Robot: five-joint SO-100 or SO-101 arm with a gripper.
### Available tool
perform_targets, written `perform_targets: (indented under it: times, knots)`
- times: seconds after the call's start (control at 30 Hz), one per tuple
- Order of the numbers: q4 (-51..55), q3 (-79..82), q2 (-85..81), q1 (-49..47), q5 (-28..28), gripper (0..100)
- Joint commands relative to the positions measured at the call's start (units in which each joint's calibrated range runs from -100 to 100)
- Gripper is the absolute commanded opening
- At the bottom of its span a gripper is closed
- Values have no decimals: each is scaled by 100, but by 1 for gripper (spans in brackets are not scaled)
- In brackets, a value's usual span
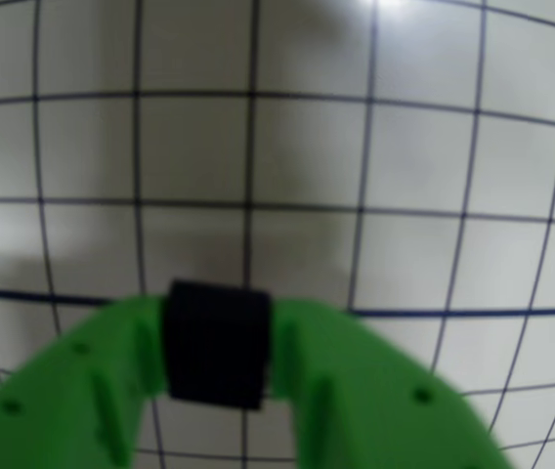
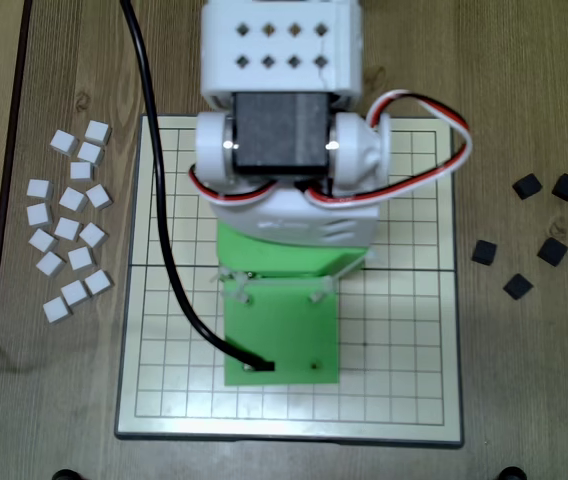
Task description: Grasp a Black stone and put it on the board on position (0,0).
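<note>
In the wrist view a small matte Black stone (image 1: 216, 342) sits clamped between my green fingers (image 1: 111, 376); my gripper (image 1: 217, 347) is shut on it and held above the board (image 1: 405, 147), over its thick dark midline. From overhead the board (image 2: 404, 340) is a cream gridded panel with a dark rim, and my arm's green wrist plate (image 2: 282, 335) covers its middle. The fingertips and the held stone are hidden under the arm in that view.
Several loose black stones (image 2: 517, 286) lie on the wooden table right of the board. Several white blocks (image 2: 69, 230) are scattered left of it. A black cable (image 2: 164, 230) runs across the board's left half to the wrist plate.
</note>
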Motion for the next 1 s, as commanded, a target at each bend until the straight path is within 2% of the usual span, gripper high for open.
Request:
perform_targets:
  times: [0.0,0.97]
  knots:
    - [-52,-52,-161,66,5,6]
    - [-259,189,-161,148,54,6]
